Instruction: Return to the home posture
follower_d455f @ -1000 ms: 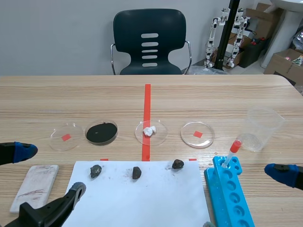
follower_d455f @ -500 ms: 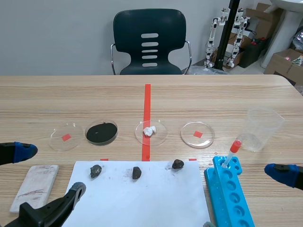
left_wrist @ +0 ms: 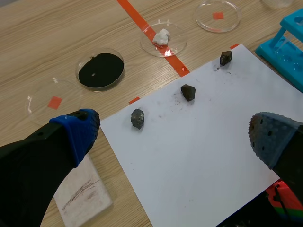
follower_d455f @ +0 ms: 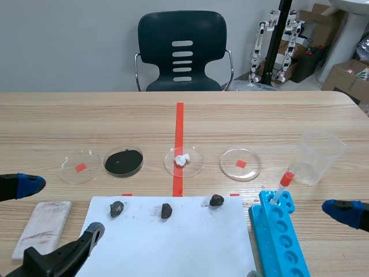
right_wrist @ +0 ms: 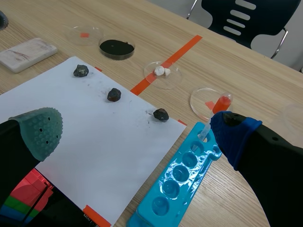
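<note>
Left gripper (left_wrist: 175,137): fingers spread wide, nothing between them. I read it as finished with handling.
Right gripper (right_wrist: 137,132): the same, spread and holding nothing.
Below left: white sheet (left_wrist: 199,156) carrying a row of dark lumps (left_wrist: 188,92), which neither pad touched.
Below right: blue rack (right_wrist: 182,179). A red-bulbed dropper (right_wrist: 221,103) apparently stood in its far hole, though I could not confirm that from here.
Pose: left arm (follower_d455f: 55,259) came in low at the table (follower_d455f: 259,115) near edge. The right showed only a fingertip at its own side. They were well apart and short of the dishes, so I judged them at or near home.
Beyond: black-powder dish (follower_d455f: 123,162), white-lump dish (follower_d455f: 183,160), clear beaker (follower_d455f: 317,157), and a white slab (follower_d455f: 42,227) beside the sheet.
</note>
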